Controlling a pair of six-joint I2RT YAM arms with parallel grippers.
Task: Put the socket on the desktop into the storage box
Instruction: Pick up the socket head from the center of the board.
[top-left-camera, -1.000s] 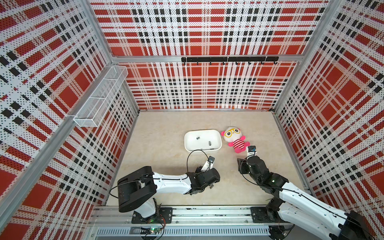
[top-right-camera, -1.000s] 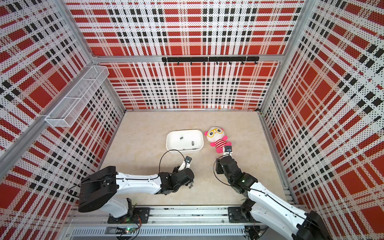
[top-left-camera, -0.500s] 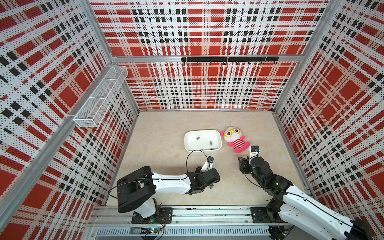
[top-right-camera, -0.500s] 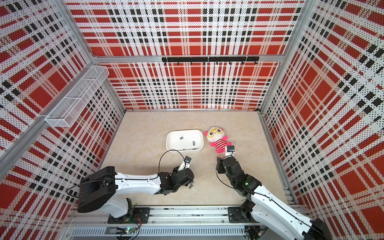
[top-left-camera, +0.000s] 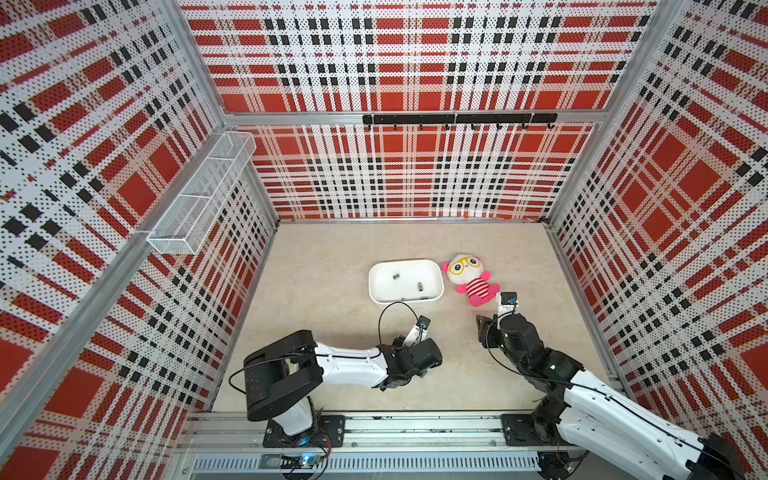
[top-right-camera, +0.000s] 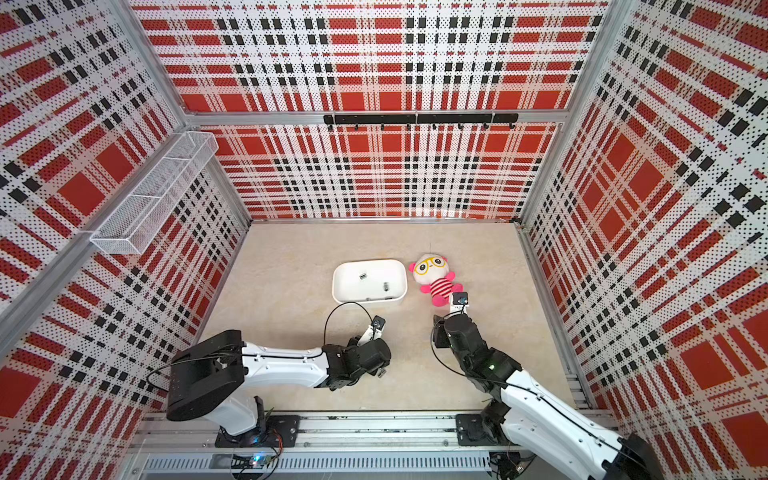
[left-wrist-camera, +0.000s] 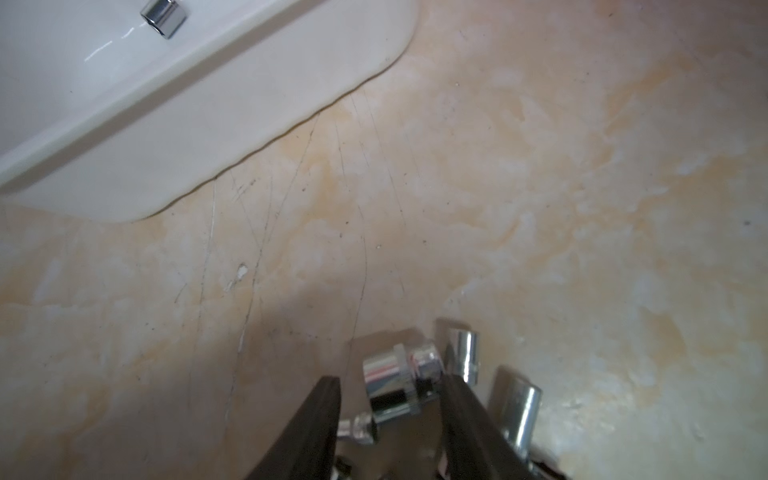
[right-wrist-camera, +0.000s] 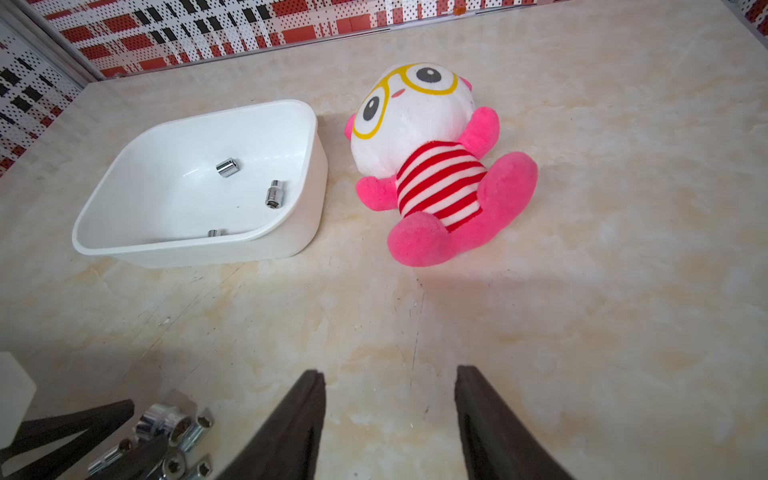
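1. In both top views the storage box (top-left-camera: 405, 300) is seen just beyond the left arm (top-left-camera: 349, 365), with boxed sockets (top-left-camera: 396, 275) lying inside.
2. Left wrist: the left gripper (left-wrist-camera: 390, 380) is released, its jaws astride a chrome socket (left-wrist-camera: 395, 365) on the desktop (left-wrist-camera: 540, 208). Crowding neighbour sockets (left-wrist-camera: 463, 353) could be dragged along and the grip skewed.
3. Right wrist: the right gripper (right-wrist-camera: 390, 372) is released and empty.

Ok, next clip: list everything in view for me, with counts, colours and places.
box: one, white, mid-desktop, beside the doll
sockets in box: three, chrome, on its floor, one partly hidden by the near rim
loose sockets: at least four, chrome, clustered on the desktop at the left gripper
doll: one, pink and white with red stripes, lying face up
basket: one, white wire mesh, on a side wall
hook rail: one, black, on the back wall
desktop: one, beige marble pattern
walls: three, red-black-white plaid, perforated
left gripper: black fingers, open, straddling a loose socket
right gripper: black fingers, open, empty, over bare desktop
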